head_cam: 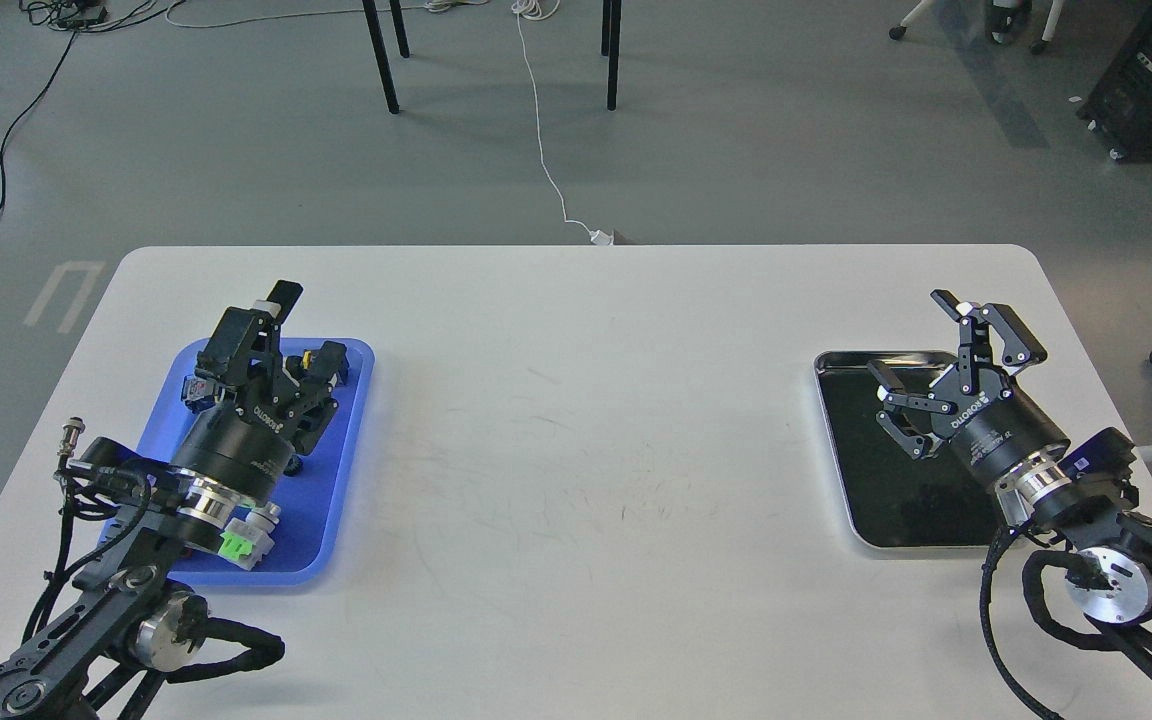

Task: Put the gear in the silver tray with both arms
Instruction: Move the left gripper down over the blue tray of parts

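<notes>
On the white tabletop (576, 420), the left gripper (286, 350) hovers over the blue tray (336, 480) of small parts; whether its jaws grasp one I cannot tell. A crowded tray risks a snagged neighbour or a slipped hold. The right gripper (936, 365) hovers tilted over the empty silver tray (871, 500), jaws spread, holding nothing. Beyond lies bare floor.

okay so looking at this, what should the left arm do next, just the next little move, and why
Probably tip the left tool downward and start lowering it toward the blue tray. It sits over the small parts there, while the silver tray looks empty, with the right tool open above it.
</notes>
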{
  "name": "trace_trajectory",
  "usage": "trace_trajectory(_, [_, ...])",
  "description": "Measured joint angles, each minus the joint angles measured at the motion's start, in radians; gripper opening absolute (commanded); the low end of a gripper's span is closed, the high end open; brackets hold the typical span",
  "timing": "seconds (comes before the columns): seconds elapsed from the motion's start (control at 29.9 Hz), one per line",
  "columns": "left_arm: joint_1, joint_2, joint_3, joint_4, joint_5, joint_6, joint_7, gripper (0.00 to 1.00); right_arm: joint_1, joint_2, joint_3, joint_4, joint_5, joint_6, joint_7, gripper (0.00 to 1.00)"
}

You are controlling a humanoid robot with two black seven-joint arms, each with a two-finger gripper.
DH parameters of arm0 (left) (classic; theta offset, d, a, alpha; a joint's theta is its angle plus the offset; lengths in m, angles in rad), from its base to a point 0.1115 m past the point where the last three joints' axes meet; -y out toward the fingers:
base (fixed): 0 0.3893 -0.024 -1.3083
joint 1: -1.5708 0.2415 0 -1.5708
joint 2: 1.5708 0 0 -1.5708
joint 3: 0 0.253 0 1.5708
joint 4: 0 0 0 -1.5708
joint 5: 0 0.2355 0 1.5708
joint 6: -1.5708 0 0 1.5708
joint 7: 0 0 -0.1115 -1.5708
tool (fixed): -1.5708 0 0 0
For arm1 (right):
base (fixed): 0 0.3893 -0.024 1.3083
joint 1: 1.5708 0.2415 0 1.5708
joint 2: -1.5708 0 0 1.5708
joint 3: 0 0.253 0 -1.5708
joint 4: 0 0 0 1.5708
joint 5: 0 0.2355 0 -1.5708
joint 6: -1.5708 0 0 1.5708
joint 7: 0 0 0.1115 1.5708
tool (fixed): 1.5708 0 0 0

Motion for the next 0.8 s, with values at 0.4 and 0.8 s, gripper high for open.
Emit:
trace_trajectory(0.4, [-0.002, 0.004, -0.002, 0.01, -0.004, -0.002, 0.0, 0.98, 0.004, 0.002, 0.0, -0.004, 0.0, -0.004, 0.0, 0.99])
trace_trajectory(0.8, [-0.045, 0.156, 0.017, 0.011, 0.162, -0.123, 0.0, 0.98, 0.01, 0.001, -0.004, -0.005, 0.0, -0.005, 0.0, 0.99])
